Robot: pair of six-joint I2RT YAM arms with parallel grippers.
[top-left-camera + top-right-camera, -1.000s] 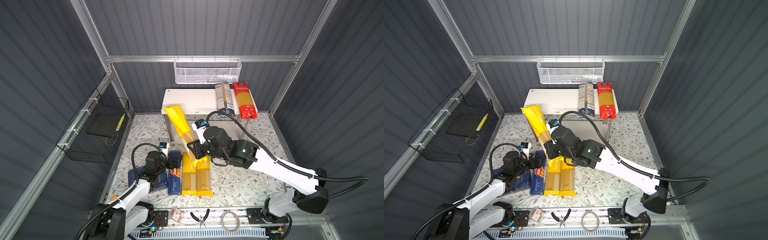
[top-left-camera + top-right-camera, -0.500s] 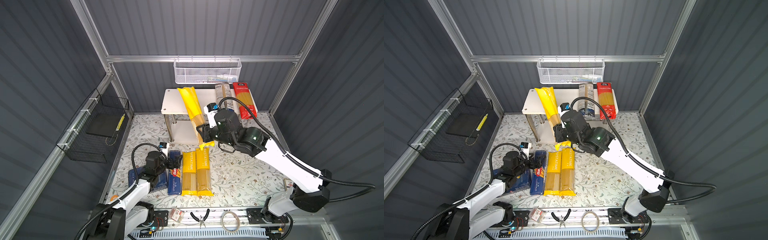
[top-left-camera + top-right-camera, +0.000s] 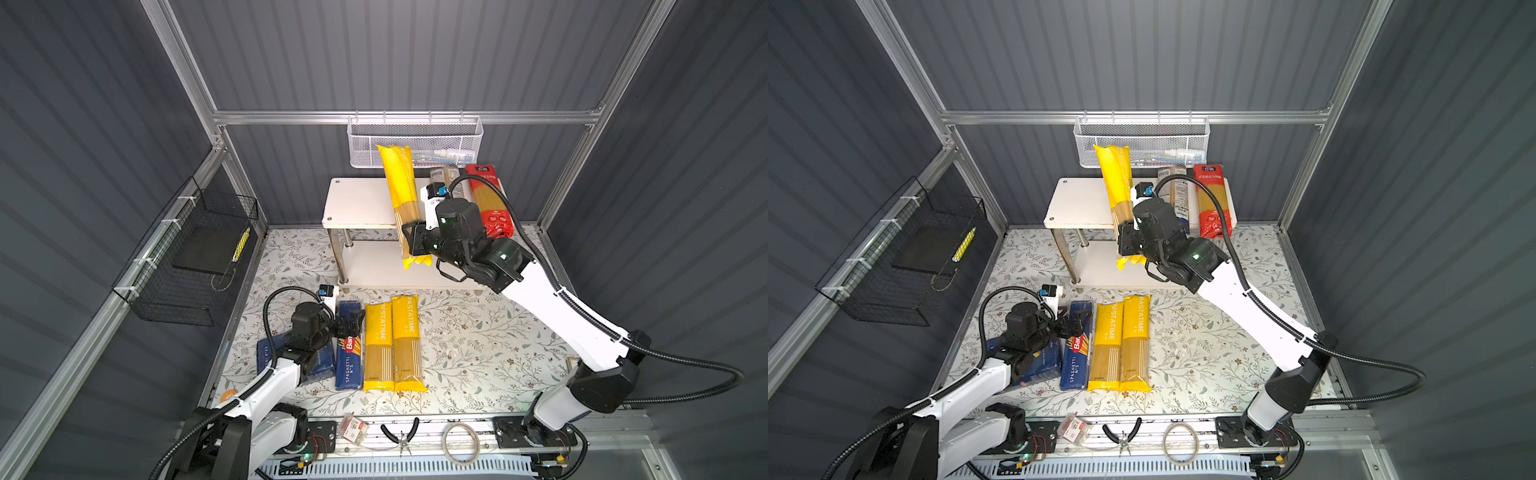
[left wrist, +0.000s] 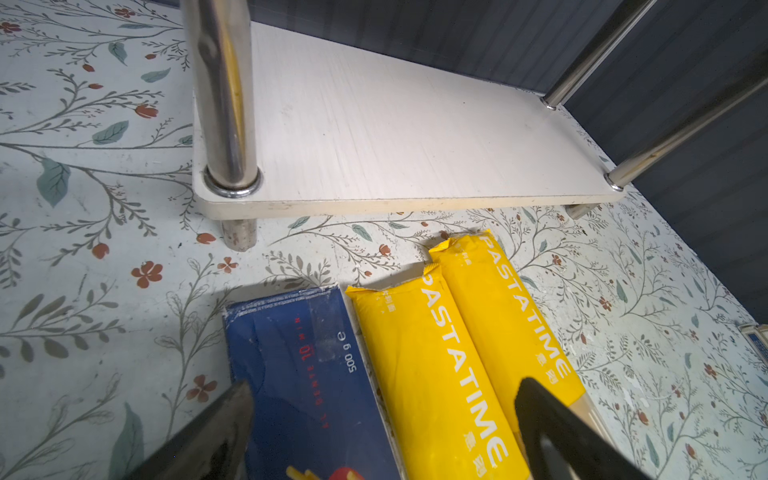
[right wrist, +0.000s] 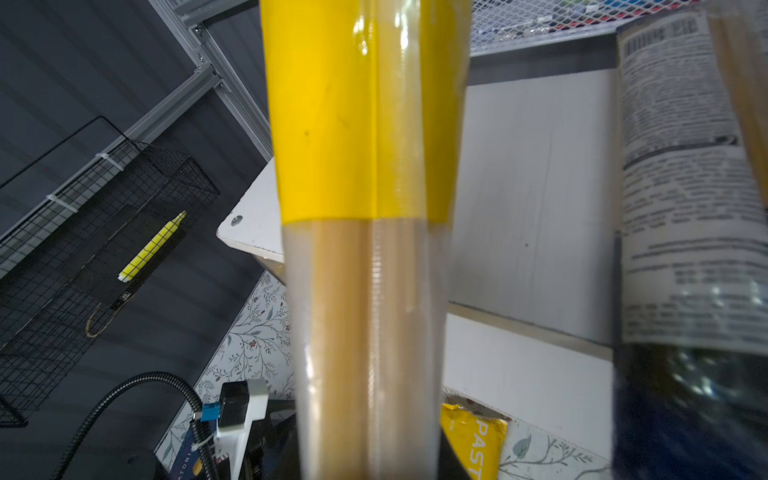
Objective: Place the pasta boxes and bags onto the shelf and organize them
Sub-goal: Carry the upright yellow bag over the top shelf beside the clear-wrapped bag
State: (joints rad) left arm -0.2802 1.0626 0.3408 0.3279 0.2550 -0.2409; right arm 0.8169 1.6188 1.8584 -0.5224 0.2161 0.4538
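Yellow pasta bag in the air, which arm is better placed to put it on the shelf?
Right. The right tool is shut on the yellow pasta bag, above the shelf; the left tool hangs open, low over the blue spaghetti box.

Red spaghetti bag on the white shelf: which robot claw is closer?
Right. The right gripper, shut on a yellow spaghetti bag, is at the white shelf, near the red spaghetti bag; the open left gripper is far off, over the blue spaghetti box.
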